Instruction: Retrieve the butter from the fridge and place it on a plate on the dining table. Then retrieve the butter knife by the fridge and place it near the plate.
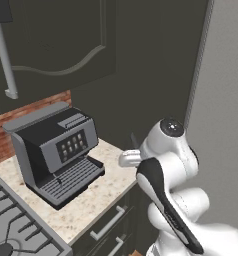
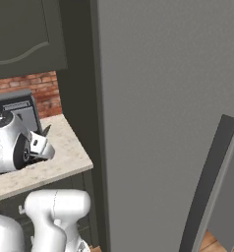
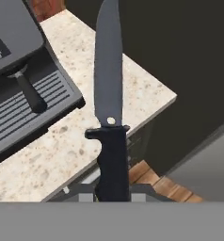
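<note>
My gripper [image 3: 113,193] is shut on the black handle of the butter knife [image 3: 108,80], whose dark blade points away from the hand over the counter's corner. In the left base view the gripper [image 1: 129,156] hangs above the counter's right end, beside the light-grey fridge [image 1: 226,100]. The right base view shows the gripper [image 2: 40,142] over the counter, left of the fridge [image 2: 163,98] with its dark curved handle [image 2: 207,182]. The butter, the plate and the dining table are out of view.
A grey coffee machine [image 1: 56,150] stands on the beige speckled counter [image 1: 91,200], close to the left of the hand. A stove [image 1: 11,225] lies at the lower left. Dark wall cabinets [image 1: 66,40] hang above, and drawers sit under the counter.
</note>
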You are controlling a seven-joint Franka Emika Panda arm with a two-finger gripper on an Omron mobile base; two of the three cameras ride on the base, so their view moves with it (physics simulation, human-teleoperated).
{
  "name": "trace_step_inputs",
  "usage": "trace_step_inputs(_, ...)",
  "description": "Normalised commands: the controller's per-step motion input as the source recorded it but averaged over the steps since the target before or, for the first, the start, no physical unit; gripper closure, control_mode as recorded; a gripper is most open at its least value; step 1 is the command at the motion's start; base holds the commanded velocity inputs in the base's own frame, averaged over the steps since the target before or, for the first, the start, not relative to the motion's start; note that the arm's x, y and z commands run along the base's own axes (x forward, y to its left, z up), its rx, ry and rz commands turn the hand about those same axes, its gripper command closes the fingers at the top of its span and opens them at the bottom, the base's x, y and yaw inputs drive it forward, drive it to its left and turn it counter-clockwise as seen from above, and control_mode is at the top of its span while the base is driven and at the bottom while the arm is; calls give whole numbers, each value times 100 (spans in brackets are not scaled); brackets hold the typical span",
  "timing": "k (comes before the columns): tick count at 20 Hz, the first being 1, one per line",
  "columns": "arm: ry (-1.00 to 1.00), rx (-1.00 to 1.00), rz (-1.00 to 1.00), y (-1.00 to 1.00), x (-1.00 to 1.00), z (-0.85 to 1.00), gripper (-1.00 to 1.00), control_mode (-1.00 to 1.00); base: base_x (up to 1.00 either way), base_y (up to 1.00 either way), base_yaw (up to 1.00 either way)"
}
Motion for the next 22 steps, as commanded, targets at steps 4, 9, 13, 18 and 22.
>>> trace_step_inputs(4, 0, -6, 2, -2, -40, 76, 100, -100, 0, 0, 0)
trace_step_inputs(9, 2, -3, 0, -10, -28, 42, 100, -100, 0, 0, 0)
trace_step_inputs(13, 7, 0, 0, -40, -5, 0, 100, -100, 0, 0, 0)
trace_step_inputs(18, 1, 0, 0, -45, -7, 0, 100, -100, 0, 0, 0)
trace_step_inputs(22, -1, -1, 0, -17, -28, 0, 100, -100, 0, 0, 0)
